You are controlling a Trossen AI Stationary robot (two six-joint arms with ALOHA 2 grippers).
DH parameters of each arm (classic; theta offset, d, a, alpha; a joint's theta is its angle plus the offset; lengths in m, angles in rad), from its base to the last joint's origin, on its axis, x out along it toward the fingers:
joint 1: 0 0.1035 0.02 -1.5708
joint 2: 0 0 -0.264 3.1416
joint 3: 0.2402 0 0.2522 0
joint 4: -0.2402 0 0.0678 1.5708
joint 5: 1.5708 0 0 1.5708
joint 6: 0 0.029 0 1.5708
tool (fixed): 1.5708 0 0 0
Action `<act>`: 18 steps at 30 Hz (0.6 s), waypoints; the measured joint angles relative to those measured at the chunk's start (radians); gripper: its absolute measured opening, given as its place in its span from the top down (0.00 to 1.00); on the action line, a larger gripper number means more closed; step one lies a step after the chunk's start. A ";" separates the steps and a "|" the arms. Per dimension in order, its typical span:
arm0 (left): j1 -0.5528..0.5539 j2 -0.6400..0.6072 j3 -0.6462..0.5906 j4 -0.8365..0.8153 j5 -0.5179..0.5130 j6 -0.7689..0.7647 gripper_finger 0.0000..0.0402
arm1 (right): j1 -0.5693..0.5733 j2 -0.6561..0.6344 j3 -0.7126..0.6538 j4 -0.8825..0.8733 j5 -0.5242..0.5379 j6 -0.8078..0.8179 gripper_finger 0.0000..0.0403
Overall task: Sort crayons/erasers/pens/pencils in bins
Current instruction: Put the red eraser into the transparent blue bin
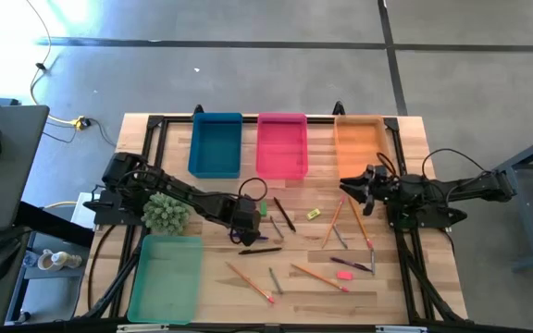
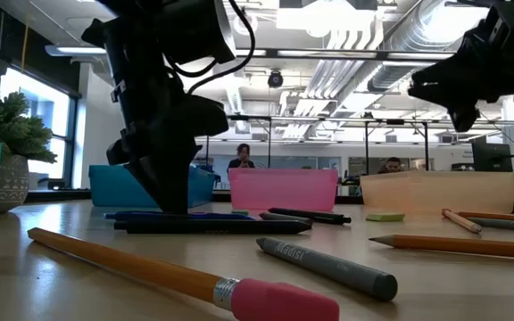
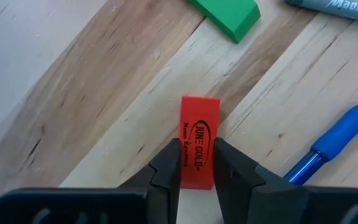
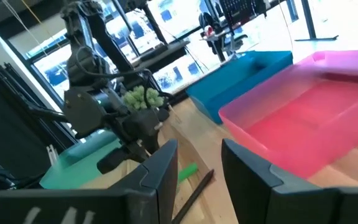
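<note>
A red eraser point(image 3: 199, 124) lies flat on the wooden table, and my left gripper point(image 3: 197, 163) is shut on it; in the high view that gripper point(image 1: 247, 222) hides it. A green eraser point(image 3: 229, 14), a blue pen point(image 3: 334, 140) and a grey crayon point(image 3: 337, 7) lie close by. The blue bin point(image 1: 216, 143), pink bin point(image 1: 281, 145) and orange bin point(image 1: 359, 143) stand along the far edge, and the green bin point(image 1: 167, 276) sits near left. My right gripper point(image 1: 348, 185) hangs open above the table, in front of the orange bin. My left gripper pinches the red eraser's two long sides point(image 3: 197, 146) between its two fingers, toward one end of the block. The fingers come steeply from above and lie along the eraser. The eraser rests flat on the table, printed face up.
Pencils point(image 1: 249, 281) point(image 1: 319, 276) point(image 1: 333, 222), pens point(image 1: 284, 214) point(image 1: 259, 250), crayons point(image 1: 274, 279) and a pink eraser point(image 1: 344, 275) and a yellow-green one point(image 1: 314, 214) lie scattered over the table's middle and right. A potted plant point(image 1: 166, 212) stands beside my left arm.
</note>
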 joint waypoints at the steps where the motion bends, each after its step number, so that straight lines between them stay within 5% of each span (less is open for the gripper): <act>1: 0.000 -0.008 -0.001 0.003 0.001 0.000 0.84 | 0.000 0.000 0.006 -0.001 0.000 -0.005 0.71; 18: 0.046 -0.177 -0.001 0.132 0.003 0.006 0.83 | 0.000 0.001 0.034 0.006 0.000 -0.009 0.71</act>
